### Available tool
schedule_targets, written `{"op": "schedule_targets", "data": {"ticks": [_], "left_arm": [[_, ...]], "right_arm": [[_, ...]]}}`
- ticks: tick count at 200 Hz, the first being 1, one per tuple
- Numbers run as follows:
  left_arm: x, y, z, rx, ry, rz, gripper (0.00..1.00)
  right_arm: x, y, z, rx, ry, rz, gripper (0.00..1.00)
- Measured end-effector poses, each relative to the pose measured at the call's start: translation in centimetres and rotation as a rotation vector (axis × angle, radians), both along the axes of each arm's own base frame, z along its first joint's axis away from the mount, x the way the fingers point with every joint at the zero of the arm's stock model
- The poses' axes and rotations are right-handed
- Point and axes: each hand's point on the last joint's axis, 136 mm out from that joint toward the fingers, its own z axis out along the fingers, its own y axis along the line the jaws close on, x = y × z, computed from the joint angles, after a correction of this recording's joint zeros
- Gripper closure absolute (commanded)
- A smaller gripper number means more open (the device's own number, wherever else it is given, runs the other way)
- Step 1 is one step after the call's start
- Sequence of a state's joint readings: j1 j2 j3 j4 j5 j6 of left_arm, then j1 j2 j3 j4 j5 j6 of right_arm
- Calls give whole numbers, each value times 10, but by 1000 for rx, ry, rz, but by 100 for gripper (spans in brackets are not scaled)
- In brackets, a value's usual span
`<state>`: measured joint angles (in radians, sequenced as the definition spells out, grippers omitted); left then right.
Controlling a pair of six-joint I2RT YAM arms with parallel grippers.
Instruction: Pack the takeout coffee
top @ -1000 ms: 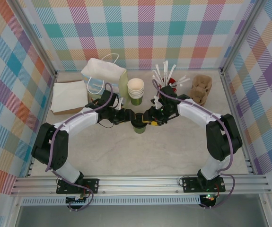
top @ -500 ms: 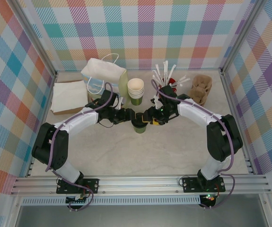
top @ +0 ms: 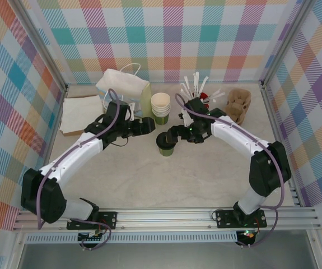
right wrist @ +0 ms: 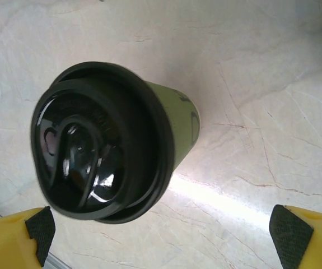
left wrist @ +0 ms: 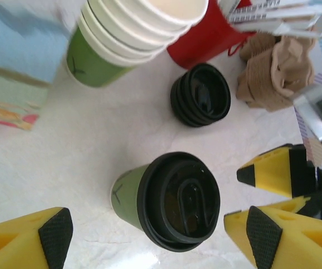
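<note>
Far row, left to right: a flat stack of white napkins [top: 82, 112]; a white gift bag [top: 124, 85] standing upright; a stack of lidless green cups [top: 161, 106] with cream insides; a red holder [left wrist: 205, 36] of white wrapped sticks [top: 194, 87]; a brown cardboard cup carrier [top: 238, 105]. A stack of black lids [left wrist: 201, 94] lies just near the holder. All rest on a pale marbled table [top: 166, 179] enclosed by plaid walls [top: 172, 39].

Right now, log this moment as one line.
takeout coffee: upright, lid on, not yet packed | left claw: open, clear of coffee | right claw: open, clear of coffee
</note>
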<state>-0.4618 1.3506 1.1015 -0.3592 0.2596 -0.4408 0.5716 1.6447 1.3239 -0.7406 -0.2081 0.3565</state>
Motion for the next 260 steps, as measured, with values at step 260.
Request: {"op": "schedule_targets", "data": {"ticks": [260], "left_arm": [[-1,117,69,115,-225,438,0]], "right_arm": [[-5,33,14,-227,-145,179,0]]}}
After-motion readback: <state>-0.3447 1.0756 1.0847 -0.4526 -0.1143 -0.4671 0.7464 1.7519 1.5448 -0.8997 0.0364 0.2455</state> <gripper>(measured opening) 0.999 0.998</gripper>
